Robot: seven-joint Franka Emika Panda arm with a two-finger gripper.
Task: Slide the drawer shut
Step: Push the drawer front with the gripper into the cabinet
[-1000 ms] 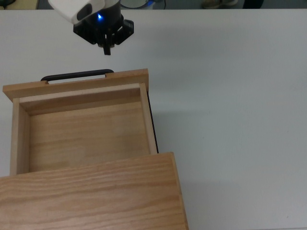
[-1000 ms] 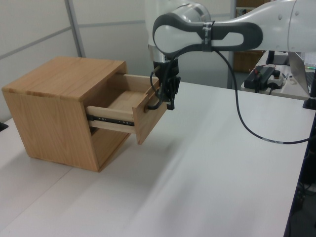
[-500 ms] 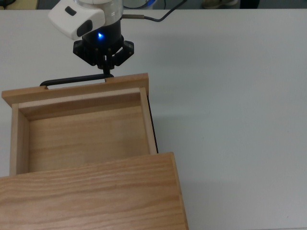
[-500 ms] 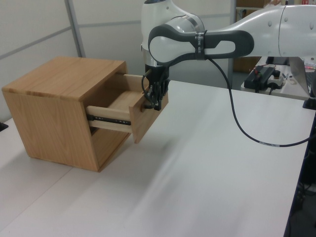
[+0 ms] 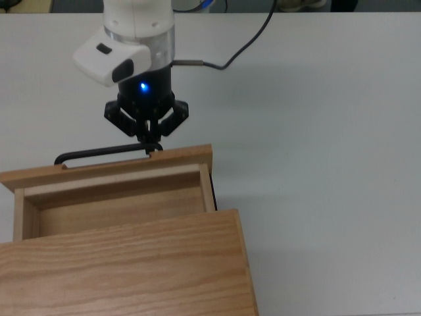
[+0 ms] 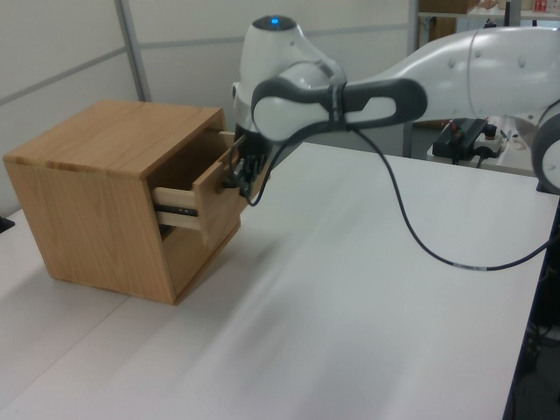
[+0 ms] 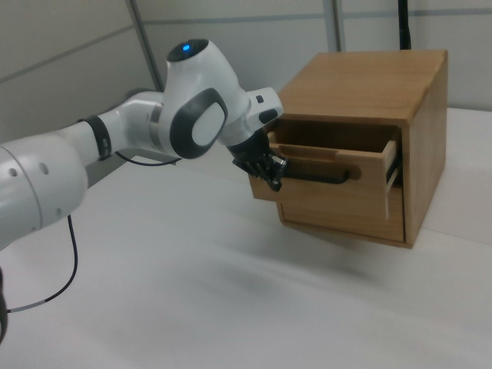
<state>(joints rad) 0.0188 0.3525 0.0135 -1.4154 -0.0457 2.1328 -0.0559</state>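
Observation:
The drawer [image 5: 112, 203] sticks partly out of the wooden cabinet [image 5: 125, 270], with a short stretch of its light-wood tray showing. Its flat front panel [image 5: 105, 168] carries a thin black bar handle [image 5: 99, 153]. My gripper [image 5: 149, 143] is shut, its tips resting against the front panel at the handle's end on the top view's right. In the left view the gripper [image 6: 244, 178] presses on the front panel [image 6: 214, 185]. The right view shows the gripper [image 7: 274, 176] at the far end of the handle [image 7: 317, 177] on the drawer front [image 7: 332, 201].
The cabinet [image 6: 92, 175] stands on a white table [image 5: 316, 131]. The arm's black cable [image 6: 420, 227] hangs over the table. In the left view, equipment [image 6: 468, 136] sits at the far edge behind the arm.
The gripper came up to the front panel and has moved toward the cabinet with it. The drawer has slid about halfway in, so less of the tray shows.

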